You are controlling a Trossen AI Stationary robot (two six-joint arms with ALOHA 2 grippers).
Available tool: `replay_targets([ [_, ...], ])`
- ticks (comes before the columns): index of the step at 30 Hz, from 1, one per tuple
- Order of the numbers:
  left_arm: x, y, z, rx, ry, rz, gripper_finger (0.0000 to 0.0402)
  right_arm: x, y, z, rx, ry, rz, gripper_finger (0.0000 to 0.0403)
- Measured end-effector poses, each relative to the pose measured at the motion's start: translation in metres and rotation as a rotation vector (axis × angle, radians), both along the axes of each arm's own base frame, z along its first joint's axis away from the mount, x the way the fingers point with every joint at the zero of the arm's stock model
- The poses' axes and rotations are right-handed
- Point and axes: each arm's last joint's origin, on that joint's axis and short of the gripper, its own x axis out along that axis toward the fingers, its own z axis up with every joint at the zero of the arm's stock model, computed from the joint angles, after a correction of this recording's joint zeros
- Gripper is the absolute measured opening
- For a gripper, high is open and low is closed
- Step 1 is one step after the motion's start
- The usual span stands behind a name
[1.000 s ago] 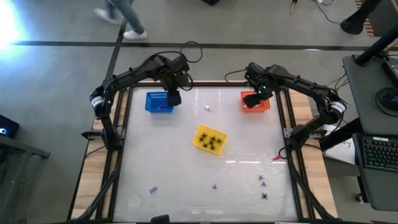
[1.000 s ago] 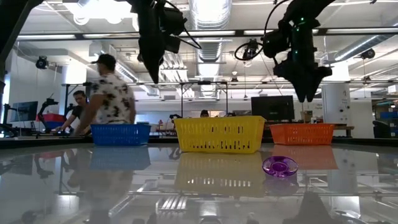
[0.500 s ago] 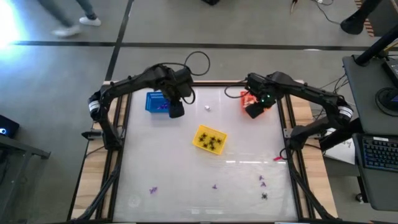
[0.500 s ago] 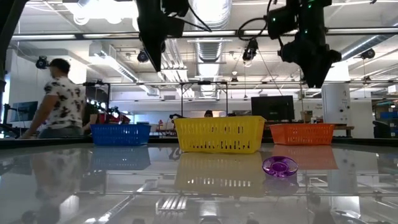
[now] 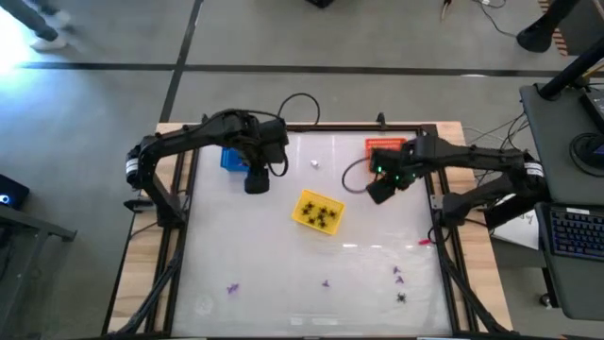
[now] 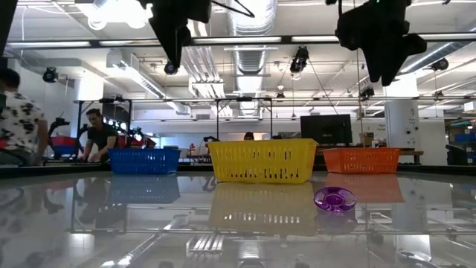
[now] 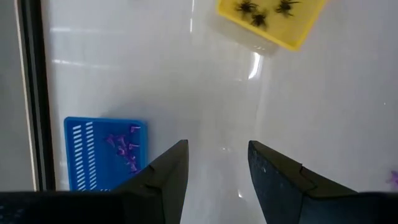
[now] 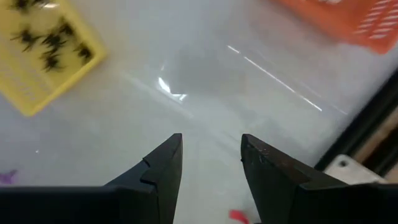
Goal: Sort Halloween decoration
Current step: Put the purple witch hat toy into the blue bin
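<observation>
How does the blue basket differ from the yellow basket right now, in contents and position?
The blue basket holds purple bits; the yellow basket holds black spiders. In the high view, blue sits at the table's far left, partly under the left arm; yellow sits near the middle, turned at an angle. Both are small, rectangular, slotted plastic baskets.

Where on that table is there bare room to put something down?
Bare room lies left of the yellow basket, below the blue basket, and between yellow basket and the near purple bits. The near right corner is crowded with small pieces.
</observation>
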Motion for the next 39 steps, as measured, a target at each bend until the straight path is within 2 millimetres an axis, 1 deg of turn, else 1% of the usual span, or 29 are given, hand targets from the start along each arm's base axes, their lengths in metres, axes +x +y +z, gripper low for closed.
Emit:
replay_targets([
  [3,-0.004,-0.01,0.006,0.005,-0.018,-0.033,0.0149,0.008,0.018,-0.004,0.009,0.002,0.027,0.0154],
  [6,-0.005,-0.02,0.011,0.01,-0.042,-0.067,0.0149,0.013,0.031,-0.008,0.015,0.01,0.013,0.0153],
  [12,0.0,-0.046,0.013,-0.014,-0.072,-0.177,0.0149,0.017,0.05,-0.012,0.029,0.025,-0.043,0.0158],
  [15,0.0,-0.054,0.013,-0.013,-0.07,-0.23,0.0149,0.018,0.056,-0.012,0.033,0.022,-0.052,0.016],
  [20,0.003,-0.054,0.01,-0.008,-0.057,-0.257,0.0149,0.018,0.06,-0.011,0.039,0.014,-0.079,0.0157],
  [24,0.008,-0.05,0.005,0.048,-0.041,-0.221,0.0149,0.019,0.06,-0.011,0.043,0.005,-0.094,0.0159],
  [26,0.01,-0.05,0.002,0.04,-0.025,-0.212,0.0149,0.019,0.06,-0.011,0.043,0.005,-0.095,0.016],
  [30,0.02,-0.052,-0.004,-0.035,-0.056,-0.261,0.0149,0.019,0.06,-0.011,0.042,0.004,-0.095,0.0156],
  [35,0.032,-0.059,-0.007,-0.22,-0.154,-0.321,0.0157,0.019,0.06,-0.011,0.041,0.003,-0.096,0.0156],
  [39,0.046,-0.066,-0.01,-0.22,-0.231,-0.366,0.0175,0.019,0.059,-0.011,0.014,-0.002,-0.099,0.016],
])
